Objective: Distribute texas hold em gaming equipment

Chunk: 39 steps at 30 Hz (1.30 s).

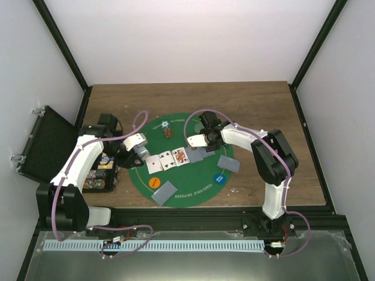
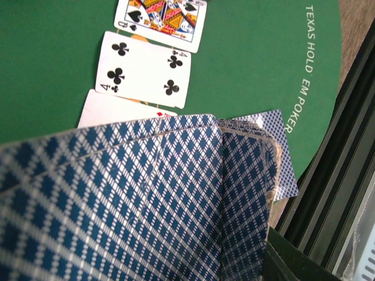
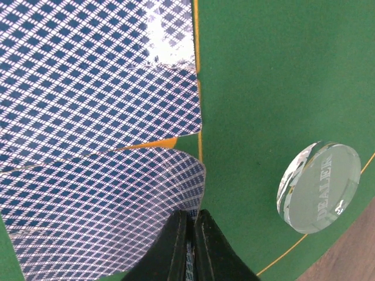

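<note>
Elbows [image 1: 94, 133] bent (both), end effectors [image 1: 139, 155] [image 3: 191, 228] pinching cards [image 2: 117, 205]

Premises: a robotics test cell of laboratory type, not a domestic or commercial room.

Evidence, overhead view: plain white wall panels [image 1: 187, 41] close the top and both sides of the frame, held by black frame posts [image 1: 61, 44]. A wood-grain desk [image 1: 252, 102] fills the centre and carries a round green poker mat [image 1: 196, 175]. The left arm [image 1: 76, 164] and right arm [image 1: 272, 158] are bolted to a black rail [image 1: 193, 219] along the lower edge. Purple cables [image 1: 55, 216] loop from their bases. An open black case [image 1: 44, 143] sits at the left edge.
</note>
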{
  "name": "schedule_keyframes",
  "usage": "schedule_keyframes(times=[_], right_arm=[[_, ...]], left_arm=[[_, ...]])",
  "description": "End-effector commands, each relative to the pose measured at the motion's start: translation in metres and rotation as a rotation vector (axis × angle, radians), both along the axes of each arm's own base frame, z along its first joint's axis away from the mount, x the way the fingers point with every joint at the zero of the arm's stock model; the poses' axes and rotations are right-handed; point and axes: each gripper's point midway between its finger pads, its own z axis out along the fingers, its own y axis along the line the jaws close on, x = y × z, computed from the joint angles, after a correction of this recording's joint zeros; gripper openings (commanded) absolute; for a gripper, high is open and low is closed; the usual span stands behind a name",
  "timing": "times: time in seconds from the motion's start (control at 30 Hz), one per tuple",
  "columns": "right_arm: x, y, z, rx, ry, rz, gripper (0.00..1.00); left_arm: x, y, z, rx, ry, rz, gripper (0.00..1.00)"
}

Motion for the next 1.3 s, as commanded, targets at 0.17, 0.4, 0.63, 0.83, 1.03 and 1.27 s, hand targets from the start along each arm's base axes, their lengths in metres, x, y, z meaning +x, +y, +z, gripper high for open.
schedule_keyframes(times=[0.17,0.4,0.63,0.83,1.03,1.27], right_arm=[[0.02,0.005,0.027,0.062,-0.083,-0.06,0.43],[0.036,0.01,0.105,0.246,-0.293,-0.146,1.0],[0.026,0.002,0.163,0.393,-0.406,-0.221,1.0],[0.012,-0.006,0.178,0.452,-0.437,-0.243,1.0],[0.004,-0.009,0.204,0.607,-0.457,-0.316,1.0],[0.012,-0.059,0.278,1.02,-0.443,-0.568,1.0]], left_arm=[[-0.007,0.011,-0.022,0.035,0.027,0.016,0.47],[-0.002,0.045,-0.077,0.156,0.112,0.128,0.47],[-0.004,0.058,-0.116,0.213,0.137,0.162,0.5],[-0.011,0.061,-0.13,0.236,0.146,0.145,0.63],[-0.013,0.064,-0.129,0.255,0.106,0.124,0.88],[-0.005,0.054,-0.089,0.19,0.044,0.112,1.0]])
